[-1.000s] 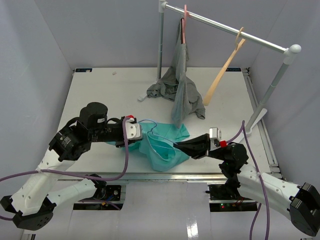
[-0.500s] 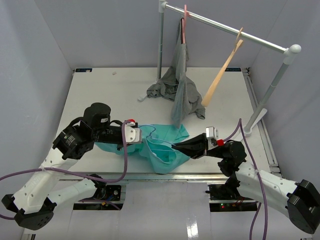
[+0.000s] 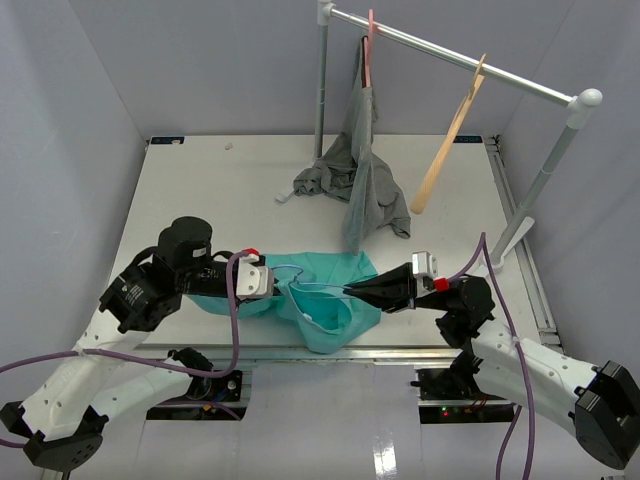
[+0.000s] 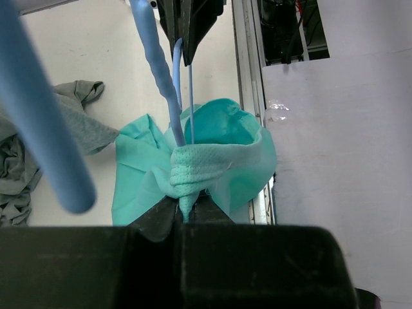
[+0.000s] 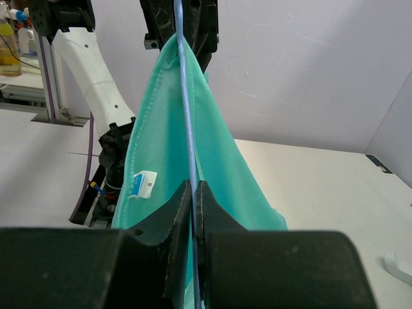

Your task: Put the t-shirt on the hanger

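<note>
The teal-green t-shirt (image 3: 330, 300) lies crumpled at the table's near edge between my two arms. The thin light-blue wire hanger (image 3: 300, 290) runs through it. My left gripper (image 3: 272, 282) is shut on the shirt's bunched ribbed collar (image 4: 187, 175); the hanger wire (image 4: 177, 96) rises from that bunch. My right gripper (image 3: 352, 291) is shut on the hanger wire (image 5: 190, 148), and the shirt (image 5: 219, 161) hangs over the wire in front of it, a white label (image 5: 143, 184) showing.
A grey garment (image 3: 360, 180) hangs from a pink hanger (image 3: 370, 45) on the rail (image 3: 450, 55) at the back and pools on the table. A tan wooden hanger (image 3: 450, 140) hangs on the same rail. The rail's right post (image 3: 545, 170) stands near my right arm.
The left gripper has moved toward the near edge with shirt and hanger. The shirt spread lower, and the tan hanger swung on the rail.
</note>
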### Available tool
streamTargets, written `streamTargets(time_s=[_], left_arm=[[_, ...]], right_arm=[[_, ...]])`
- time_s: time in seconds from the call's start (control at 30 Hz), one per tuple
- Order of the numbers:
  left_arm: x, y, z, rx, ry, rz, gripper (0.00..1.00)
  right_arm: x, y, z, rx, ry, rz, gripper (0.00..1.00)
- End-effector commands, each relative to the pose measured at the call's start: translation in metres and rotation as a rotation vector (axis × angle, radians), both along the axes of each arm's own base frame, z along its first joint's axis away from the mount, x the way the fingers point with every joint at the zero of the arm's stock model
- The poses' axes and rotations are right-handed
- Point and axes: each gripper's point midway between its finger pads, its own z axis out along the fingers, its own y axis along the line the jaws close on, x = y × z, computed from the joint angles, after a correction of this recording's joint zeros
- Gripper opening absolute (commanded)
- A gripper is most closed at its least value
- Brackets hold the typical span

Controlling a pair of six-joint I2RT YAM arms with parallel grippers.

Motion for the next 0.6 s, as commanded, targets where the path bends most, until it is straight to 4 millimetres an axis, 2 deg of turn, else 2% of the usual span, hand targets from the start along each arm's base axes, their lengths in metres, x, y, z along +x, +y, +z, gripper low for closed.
streamTargets(time_s=[0.0, 0.07, 0.1, 0.2, 0.27, 0.4, 0.47, 0.57], left_arm=[[-0.030, -0.017, 0.022, -0.107, 0.044, -0.199, 0.00], [-0.025, -0.019, 0.023, -0.108, 0.043, -0.183, 0.00], [-0.020, -0.020, 0.022, -0.108, 0.037, -0.159, 0.00], [0.005, -0.019, 0.019, -0.089, 0.035, -0.009, 0.00], [0.029, -0.015, 0.015, -0.070, 0.015, 0.128, 0.00], [0.054, -0.007, 0.018, -0.090, -0.018, 0.287, 0.00], [0.058, -0.002, 0.024, -0.127, -0.042, 0.335, 0.00], [0.062, 0.006, 0.024, -0.149, -0.064, 0.389, 0.00]], right_arm=[[0.023, 0.000, 0.029, 0.052, -0.015, -0.087, 0.08], [0.025, 0.001, 0.030, 0.055, -0.004, -0.091, 0.09], [0.029, 0.000, 0.032, 0.060, 0.011, -0.109, 0.15], [0.049, -0.004, 0.032, 0.063, 0.104, -0.210, 0.40], [0.054, -0.008, 0.033, 0.066, 0.140, -0.248, 0.48], [0.068, -0.018, 0.035, 0.092, 0.226, -0.340, 0.56], [0.076, -0.024, 0.036, 0.111, 0.275, -0.392, 0.60], [0.089, -0.036, 0.035, 0.145, 0.366, -0.481, 0.67]])
